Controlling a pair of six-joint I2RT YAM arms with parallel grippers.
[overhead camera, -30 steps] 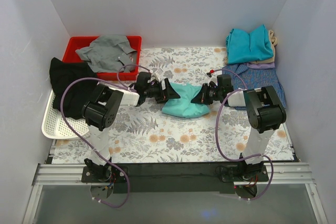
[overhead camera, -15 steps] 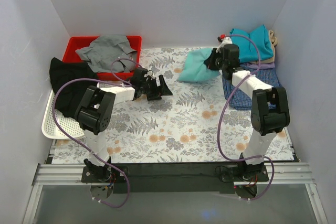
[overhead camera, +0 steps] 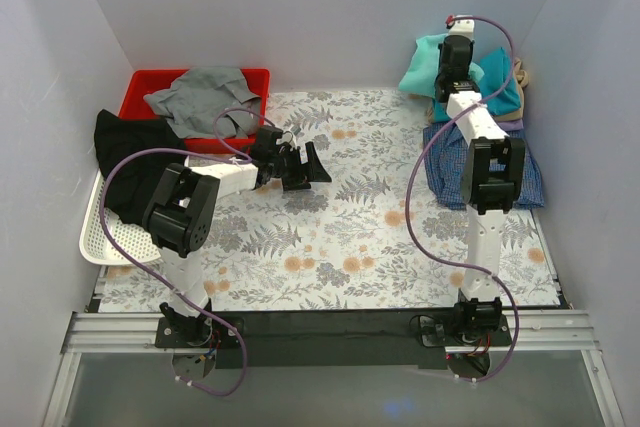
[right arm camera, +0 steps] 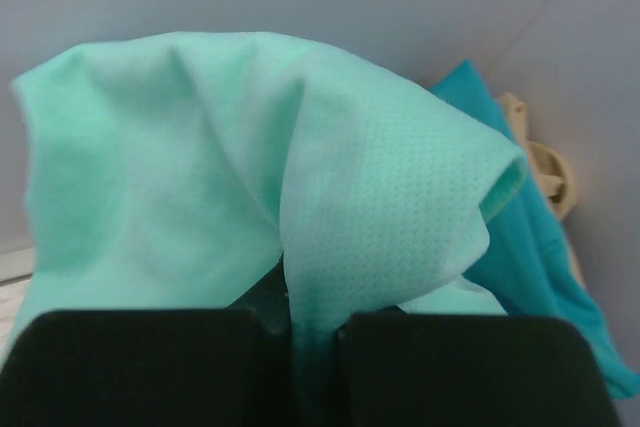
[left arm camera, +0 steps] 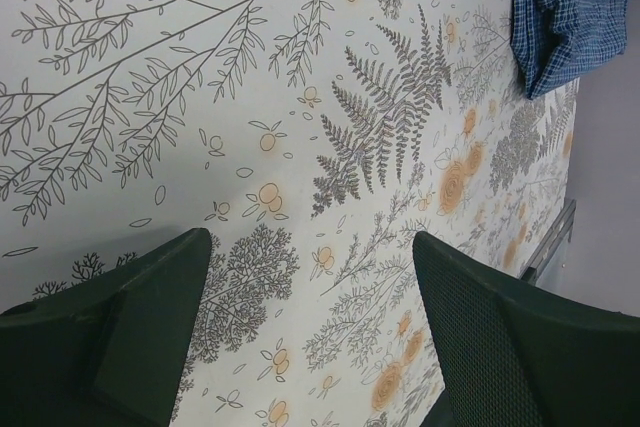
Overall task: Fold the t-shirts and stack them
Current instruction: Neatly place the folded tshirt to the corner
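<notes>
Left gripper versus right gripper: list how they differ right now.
The left gripper stands wide open and empty; the right gripper is shut on the mint-green t-shirt. The left gripper hangs over the bare floral table, left of its middle; the right gripper is stretched out to the far right corner, beside the teal-blue shirt. Both have black fingers.

Tee (overhead camera: 418, 67) over far-right shirt stack (overhead camera: 497, 89)

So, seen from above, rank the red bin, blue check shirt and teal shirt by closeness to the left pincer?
From the left pincer:
1. red bin, close behind
2. blue check shirt, across right
3. teal shirt, far right corner
</notes>
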